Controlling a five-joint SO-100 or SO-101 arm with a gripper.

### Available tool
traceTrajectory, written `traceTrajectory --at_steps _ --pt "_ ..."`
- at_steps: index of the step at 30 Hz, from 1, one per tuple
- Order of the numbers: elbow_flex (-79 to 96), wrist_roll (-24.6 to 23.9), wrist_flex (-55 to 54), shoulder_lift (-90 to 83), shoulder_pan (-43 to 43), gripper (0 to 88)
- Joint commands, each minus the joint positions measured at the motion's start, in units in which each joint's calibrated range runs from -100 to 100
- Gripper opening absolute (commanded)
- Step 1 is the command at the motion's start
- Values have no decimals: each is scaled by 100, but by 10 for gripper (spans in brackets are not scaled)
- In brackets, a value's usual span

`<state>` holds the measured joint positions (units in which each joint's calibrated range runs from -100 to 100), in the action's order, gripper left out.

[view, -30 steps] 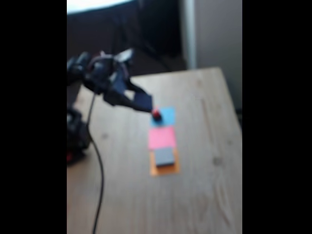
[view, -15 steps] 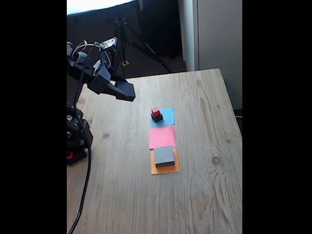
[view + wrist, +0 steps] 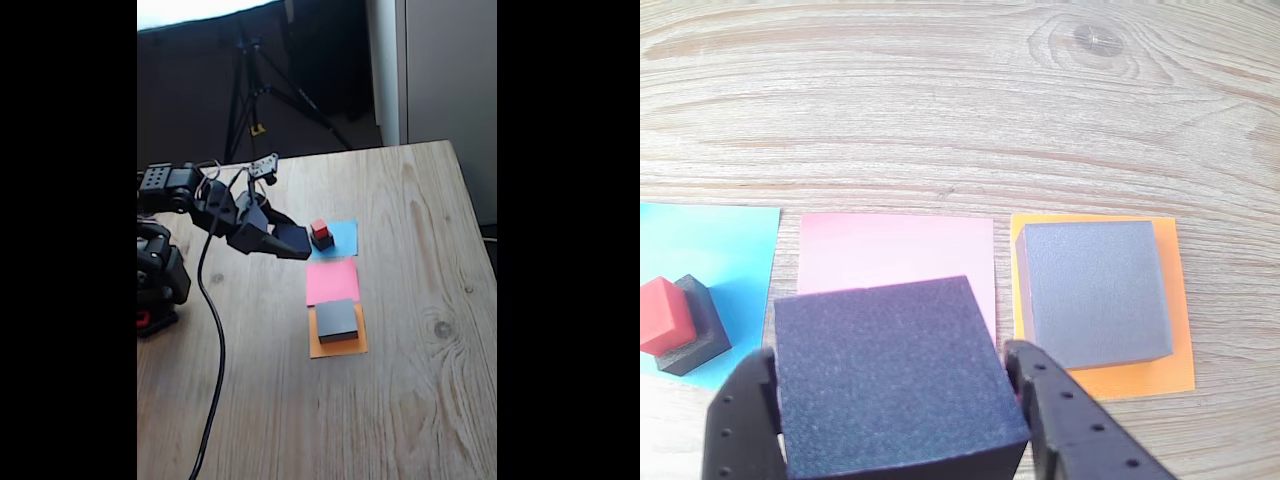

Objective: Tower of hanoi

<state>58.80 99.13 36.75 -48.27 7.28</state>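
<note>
Gripping a dark square foam block (image 3: 895, 375), the black claw (image 3: 895, 420) hovers with the grey block (image 3: 1092, 292) on orange paper (image 3: 1175, 300) toward the wrist view's right.

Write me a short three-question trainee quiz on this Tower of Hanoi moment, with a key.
1. True or false: the gripper is shut on a dark block.
2. Which paper square bears no block: A the blue paper, B the pink paper, C the orange paper?
3. Fill in: the red cube sits on top of a small ____ block.

Key
1. True; in the wrist view a finger presses each side of the block.
2. B; the orange one holds the large grey block.
3. Black.
</note>
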Motion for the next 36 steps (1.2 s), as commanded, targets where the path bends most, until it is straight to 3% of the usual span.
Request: traceTrajectory --at_steps 1,16,36 --pt "693 87 -1518 141 87 158" --pt "2302 87 -5622 2117 3 159" --pt "2274 87 -8487 4547 -55 161"
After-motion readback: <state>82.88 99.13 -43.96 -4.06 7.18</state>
